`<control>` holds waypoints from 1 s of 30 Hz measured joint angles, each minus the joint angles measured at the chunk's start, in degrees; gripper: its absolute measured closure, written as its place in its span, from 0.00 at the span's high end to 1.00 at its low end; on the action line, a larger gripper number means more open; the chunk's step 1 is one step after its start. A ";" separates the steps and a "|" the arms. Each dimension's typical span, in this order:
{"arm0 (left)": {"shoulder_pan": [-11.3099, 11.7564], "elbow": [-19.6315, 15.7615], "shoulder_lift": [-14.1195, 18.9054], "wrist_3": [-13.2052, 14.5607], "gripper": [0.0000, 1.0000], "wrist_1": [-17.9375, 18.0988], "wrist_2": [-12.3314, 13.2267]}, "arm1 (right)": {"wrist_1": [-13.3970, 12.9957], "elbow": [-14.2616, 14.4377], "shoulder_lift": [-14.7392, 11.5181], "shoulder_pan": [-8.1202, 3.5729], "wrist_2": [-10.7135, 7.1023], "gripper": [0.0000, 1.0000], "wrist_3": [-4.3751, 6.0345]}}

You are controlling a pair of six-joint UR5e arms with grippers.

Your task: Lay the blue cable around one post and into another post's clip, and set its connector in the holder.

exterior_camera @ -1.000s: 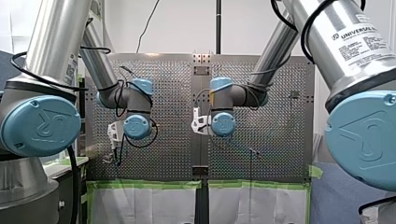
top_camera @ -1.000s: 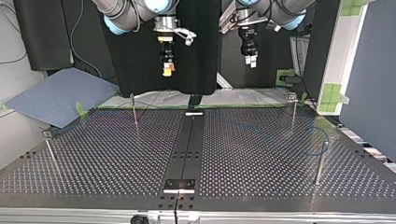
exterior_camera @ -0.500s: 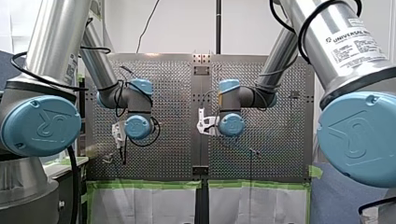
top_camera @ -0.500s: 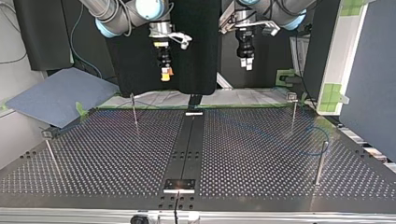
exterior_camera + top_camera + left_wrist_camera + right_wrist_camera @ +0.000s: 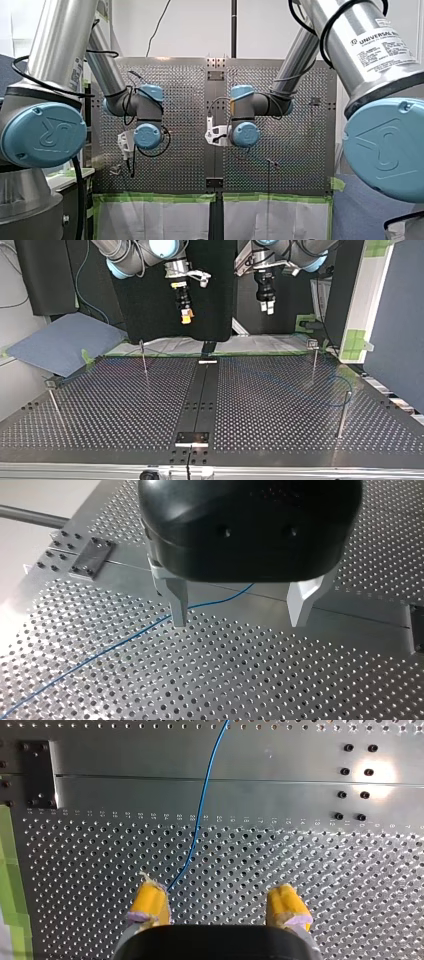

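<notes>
- My right gripper point(image 5: 218, 904) hangs high above the table point(image 5: 310, 870), its yellow pads point(image 5: 148, 901) spread wide with nothing between them.
- The cable point(image 5: 201, 810) lies flat below it. It passes just beside one pad and runs on ahead, toward the gripper's 12 o'clock.
- My left gripper point(image 5: 239, 622) is also wide open, empty and high, and the cable crosses beneath one finger point(image 5: 176, 597).
- In the top view, a cable loop sits at the table's 3 o'clock by a post point(image 5: 343, 415). A second post point(image 5: 314, 365) stands beyond it, near 2 o'clock.
- I cannot find the connector.
- I judge the pickup is next. I should centre the cable between the pads, descend straight, and close only at the table, because thin cable slips aside easily.
</notes>
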 joint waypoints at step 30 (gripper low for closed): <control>-0.01 1.27 0.01 -0.22 1.00 -0.87 -0.69 | 0.65 -0.59 -0.26 0.42 1.01 0.99 -0.78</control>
